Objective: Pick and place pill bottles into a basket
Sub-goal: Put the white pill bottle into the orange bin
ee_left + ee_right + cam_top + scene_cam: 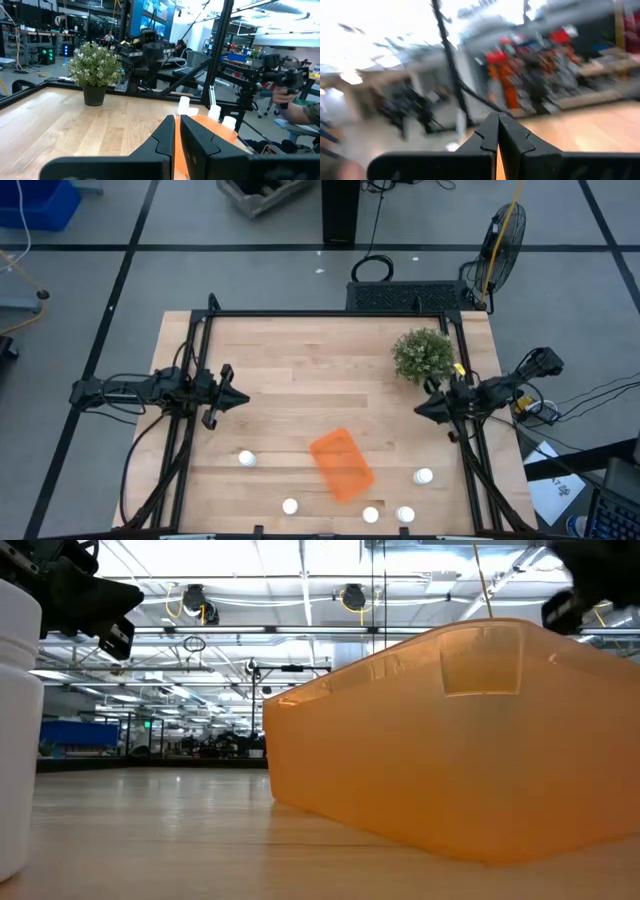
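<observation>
Five pill bottles [247,459] outside orange basket [341,464] — overhead only, left end effector [177,131] clenched, right end effector [497,131] clenched — empty.

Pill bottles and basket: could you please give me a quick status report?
Left gripper shut, empty, at left edge. Right gripper shut, empty, beside plant. Five pill bottles on table, none in basket. Nothing in the way.

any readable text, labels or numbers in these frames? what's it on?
None readable.
Pill bottles: plain white from above; the one close in the low view shows a blank side.
Basket: plain orange, no marking.
Papers on the floor beside the table: print too small.
Screens behind the plant in the left wrist view: too blurred.
</observation>
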Robot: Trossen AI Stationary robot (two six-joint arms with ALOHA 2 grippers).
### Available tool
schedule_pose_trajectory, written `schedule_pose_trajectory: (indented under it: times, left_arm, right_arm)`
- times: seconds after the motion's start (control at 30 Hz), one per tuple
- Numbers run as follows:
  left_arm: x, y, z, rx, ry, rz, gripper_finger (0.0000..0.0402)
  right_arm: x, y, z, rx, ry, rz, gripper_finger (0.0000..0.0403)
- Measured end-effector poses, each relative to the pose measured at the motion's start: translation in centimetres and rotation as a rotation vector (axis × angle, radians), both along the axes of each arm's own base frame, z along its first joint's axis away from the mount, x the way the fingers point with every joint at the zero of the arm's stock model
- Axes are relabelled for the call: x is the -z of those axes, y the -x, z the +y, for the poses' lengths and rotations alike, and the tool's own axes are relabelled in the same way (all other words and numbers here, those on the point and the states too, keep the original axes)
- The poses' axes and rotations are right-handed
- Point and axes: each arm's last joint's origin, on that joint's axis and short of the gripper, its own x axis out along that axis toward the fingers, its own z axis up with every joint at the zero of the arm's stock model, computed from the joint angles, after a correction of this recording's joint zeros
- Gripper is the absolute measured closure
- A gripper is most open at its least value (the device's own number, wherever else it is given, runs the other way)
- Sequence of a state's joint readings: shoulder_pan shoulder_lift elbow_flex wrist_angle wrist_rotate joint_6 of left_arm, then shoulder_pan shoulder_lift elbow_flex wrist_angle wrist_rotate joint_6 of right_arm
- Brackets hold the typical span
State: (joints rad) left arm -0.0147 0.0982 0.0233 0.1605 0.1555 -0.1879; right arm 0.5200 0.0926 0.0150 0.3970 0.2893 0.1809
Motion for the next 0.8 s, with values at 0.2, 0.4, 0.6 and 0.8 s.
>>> schedule_pose_trajectory:
  times: [0.2,0.4,0.6,0.8]
  left_arm:
    - [0.0,0.0,0.0,0.000,0.000,0.000,0.0369]
    - [0.0,0.0,0.0,0.000,0.000,0.000,0.0369]
    - [0.0,0.0,0.0,0.000,0.000,0.002,0.0369]
    - [0.0,0.0,0.0,0.000,0.000,0.000,0.0369]
  right_arm:
    - [-0.1,-0.9,2.0,-0.133,0.165,0.011,0.0403]
    - [-4.3,-4.2,5.2,-0.062,0.244,0.317,0.0385]
    - [-8.4,-8.0,8.2,-0.033,0.289,0.587,0.0283]
    - [-10.0,-9.9,11.1,-0.063,0.243,0.865,0.0153]
